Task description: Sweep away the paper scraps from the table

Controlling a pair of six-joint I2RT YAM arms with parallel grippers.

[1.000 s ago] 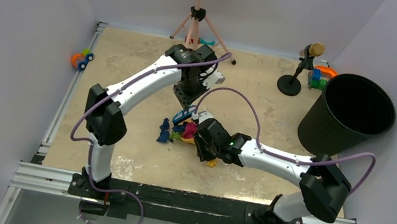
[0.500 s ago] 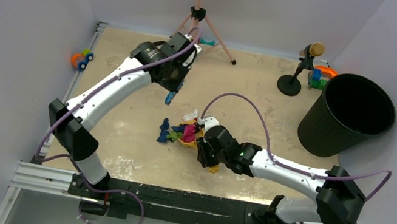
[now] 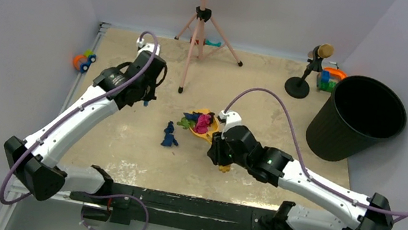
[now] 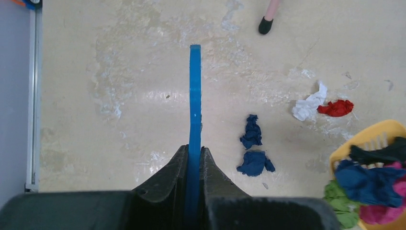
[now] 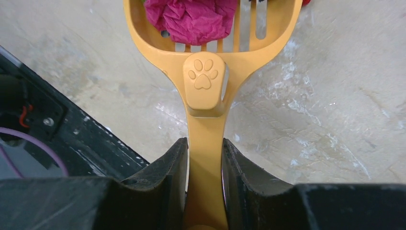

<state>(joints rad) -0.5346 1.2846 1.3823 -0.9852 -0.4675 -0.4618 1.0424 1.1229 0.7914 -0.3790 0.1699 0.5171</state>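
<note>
My left gripper is at the table's left rear, shut on the blue hand brush, which shows edge-on between its fingers in the left wrist view. My right gripper is shut on the handle of the yellow dustpan, seen close in the right wrist view. The pan holds magenta, blue, green and black paper scraps. Two dark blue wads lie on the table left of the pan, also in the left wrist view. A white wad and a red one lie beyond the pan.
A black round bin stands at the right rear. A pink tripod stands at the back centre, one foot near the brush tip. A small stand and toys sit by the bin; an orange toy lies at the left rail.
My left arm has swung left and back from the pile, carrying the brush. My right arm has lifted the dustpan, which now holds most of the scraps.
</note>
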